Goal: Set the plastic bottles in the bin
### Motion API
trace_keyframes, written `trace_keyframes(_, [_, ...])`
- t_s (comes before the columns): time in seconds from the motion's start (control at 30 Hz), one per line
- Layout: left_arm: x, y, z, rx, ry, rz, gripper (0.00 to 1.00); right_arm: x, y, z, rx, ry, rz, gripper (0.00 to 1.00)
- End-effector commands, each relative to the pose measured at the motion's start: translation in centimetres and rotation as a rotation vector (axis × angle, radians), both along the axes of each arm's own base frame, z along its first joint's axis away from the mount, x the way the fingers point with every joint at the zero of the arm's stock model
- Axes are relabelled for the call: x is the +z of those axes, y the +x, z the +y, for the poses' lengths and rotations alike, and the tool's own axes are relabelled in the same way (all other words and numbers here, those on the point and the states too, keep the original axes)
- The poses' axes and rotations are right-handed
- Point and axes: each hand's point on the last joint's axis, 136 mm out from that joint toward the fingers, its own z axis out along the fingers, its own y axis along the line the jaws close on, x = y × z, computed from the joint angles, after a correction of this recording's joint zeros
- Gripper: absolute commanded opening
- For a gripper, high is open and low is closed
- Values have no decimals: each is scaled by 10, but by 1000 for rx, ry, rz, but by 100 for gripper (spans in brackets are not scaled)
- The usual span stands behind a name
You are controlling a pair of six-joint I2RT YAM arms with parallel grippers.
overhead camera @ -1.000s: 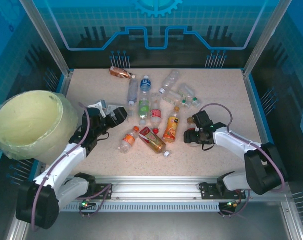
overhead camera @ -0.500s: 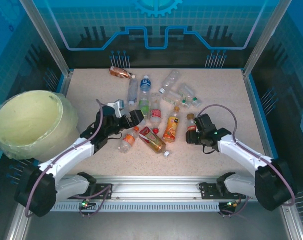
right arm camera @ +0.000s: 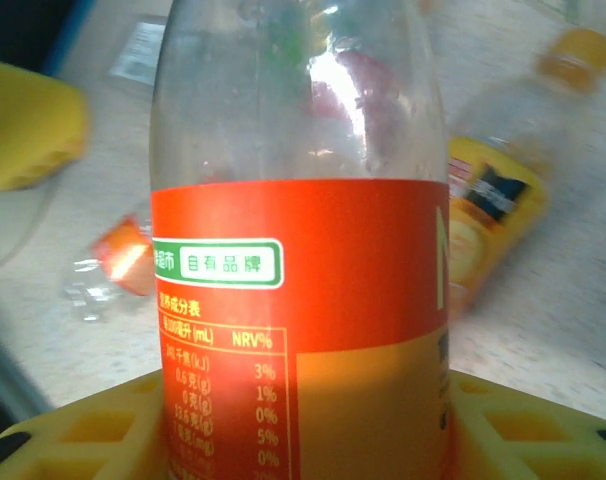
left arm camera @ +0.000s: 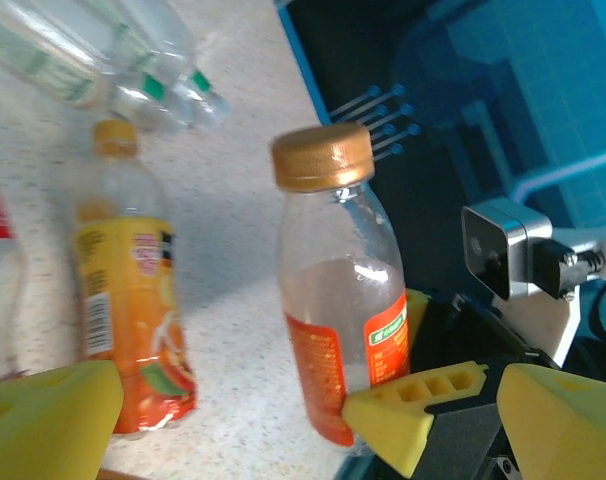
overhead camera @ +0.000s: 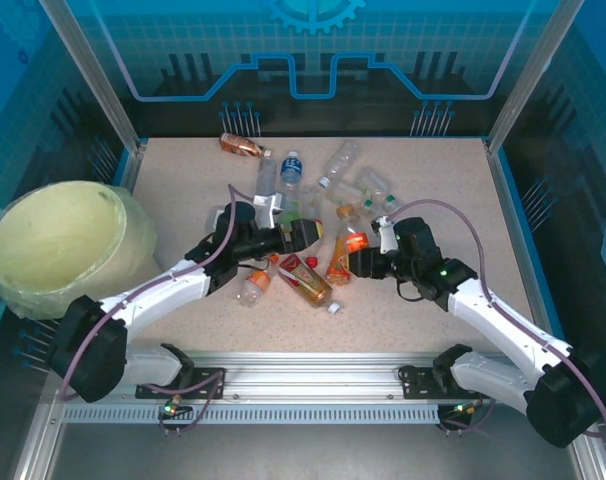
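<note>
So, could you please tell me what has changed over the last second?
The right claw closed on the orange-labelled bottle and moved it, upright, leftward toward the pile. The left claw, open, swung right from beside the bin to the middle of the pile. The bin and the loose bottles stayed put.
</note>
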Motion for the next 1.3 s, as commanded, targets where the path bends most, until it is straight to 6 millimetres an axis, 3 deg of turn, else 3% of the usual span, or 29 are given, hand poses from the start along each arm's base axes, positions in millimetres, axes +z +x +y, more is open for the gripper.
trace_keyframes(0.0, [38, -6, -19, -100, -105, -86, 95, 47, -9, 29, 156, 155, -119, 42])
trace_keyframes(0.37, [57, -6, -36, -139, -153, -93, 91, 73, -15, 51, 249, 301, -157, 42])
trace_keyframes(0.57, [56, -5, -48, -142, -180, -91, 76, 78, -17, 64, 281, 328, -171, 43])
trace_keyframes(0.8, [59, -1, -45, -112, -193, -107, 50, 73, -17, 68, 291, 320, -158, 48])
trace_keyframes(0.97, [38, 15, -19, 72, -50, -85, 47, 66, -18, 63, 286, 245, -141, 73])
trace_keyframes(1.1, [36, 17, 6, 181, 48, -115, 46, 64, -15, 54, 264, 164, -158, 88])
trace_keyframes(1.13, [36, 17, 12, 205, 75, -121, 46, 64, -13, 52, 251, 143, -166, 99])
trace_keyframes(1.27, [40, 17, 56, 357, 249, -150, 46, 62, 2, 32, 141, 40, -205, 100])
